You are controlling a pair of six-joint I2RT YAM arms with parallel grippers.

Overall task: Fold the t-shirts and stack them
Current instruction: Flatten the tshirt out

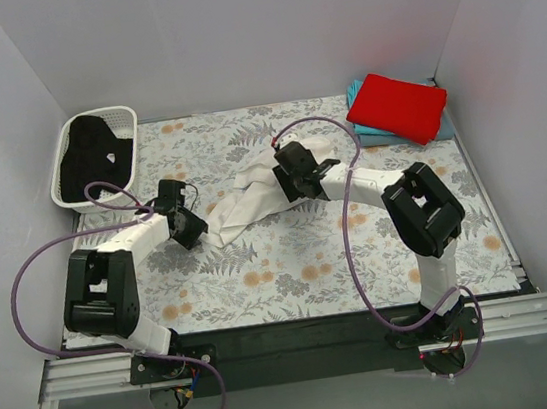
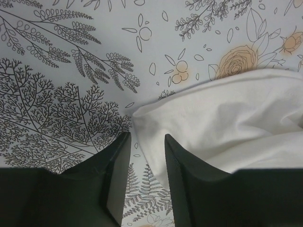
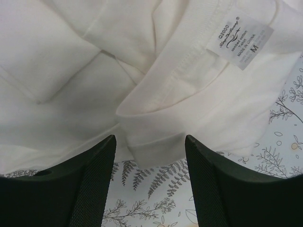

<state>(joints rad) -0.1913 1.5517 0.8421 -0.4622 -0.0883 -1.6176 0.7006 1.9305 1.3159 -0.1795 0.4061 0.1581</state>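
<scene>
View from above: the white t-shirt (image 1: 252,195) is found crumpled at the middle of the bench (image 1: 291,263), with its long axis running from near-left to far-right. The left hand (image 1: 189,226) is set at the near-left end and the right hand (image 1: 297,174) over the far-right end, so each arm is nearer its own end. The red t-shirt (image 1: 397,107) is seen folded on the teal t-shirt (image 1: 367,136) in the far right corner. The black t-shirt (image 1: 94,159) lies in the basket (image 1: 100,113) at far left.

Left wrist view: the left hand (image 2: 147,138) is seen released, jaws narrowly apart, nothing pinched. A corner of the white t-shirt (image 2: 227,123) lies just ahead, toward the view's right, and its edge runs into the gap. Bare floral cloth (image 2: 71,71) is seen on the other side.

Right wrist view: the right hand (image 3: 149,139) is released, jaws wide. A folded corner of the white t-shirt lies just ahead, centred on the gap; the collar, with its label, lies farther off, toward the view's upper right.

Judgement: each end can be pinched with a short advance. The shirt should then be drawn out along its long axis.
</scene>
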